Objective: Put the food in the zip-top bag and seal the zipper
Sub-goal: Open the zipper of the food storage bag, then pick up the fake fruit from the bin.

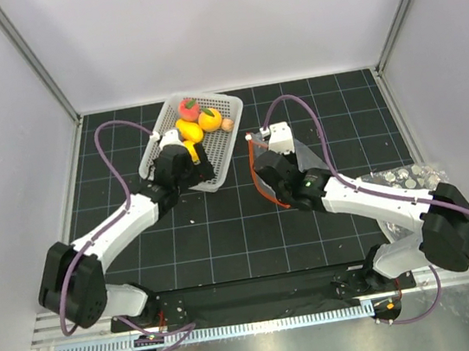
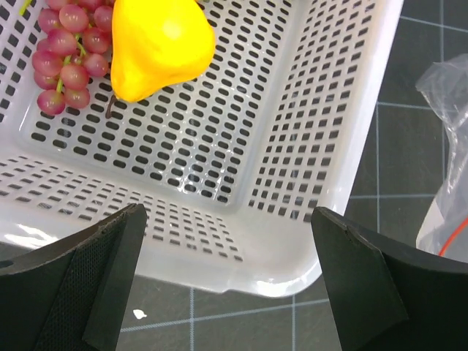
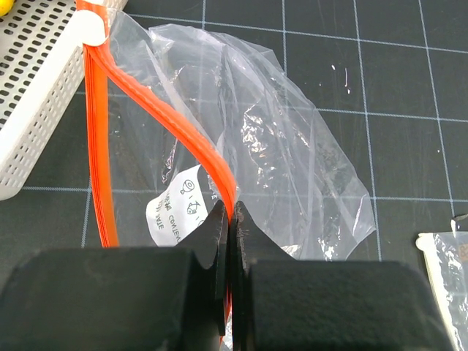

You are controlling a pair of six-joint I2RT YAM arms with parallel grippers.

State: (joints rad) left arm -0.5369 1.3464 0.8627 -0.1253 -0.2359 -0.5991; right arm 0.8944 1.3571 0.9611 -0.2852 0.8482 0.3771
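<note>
The white perforated basket (image 1: 224, 153) holds the food: a pink-red peach (image 1: 188, 109), a yellow-orange piece (image 1: 209, 119), a yellow pear (image 1: 189, 131) and a tiny peach-coloured ball (image 1: 227, 124). In the left wrist view the pear (image 2: 157, 44) lies beside pinkish-red grapes (image 2: 64, 62). My left gripper (image 1: 196, 162) is open and empty, just above the basket's near corner (image 2: 278, 270). The clear zip-top bag (image 1: 309, 158) lies right of the basket, mouth partly open. My right gripper (image 3: 232, 213) is shut on its red-orange zipper (image 3: 212, 164), next to the white label (image 3: 175, 208).
A clear plastic sheet with white dots (image 1: 405, 176) lies at the right, by the right arm; its corner shows in the right wrist view (image 3: 446, 270). The basket's edge (image 3: 33, 110) is close to the left of the bag. White walls enclose the dark grid mat (image 1: 225, 229).
</note>
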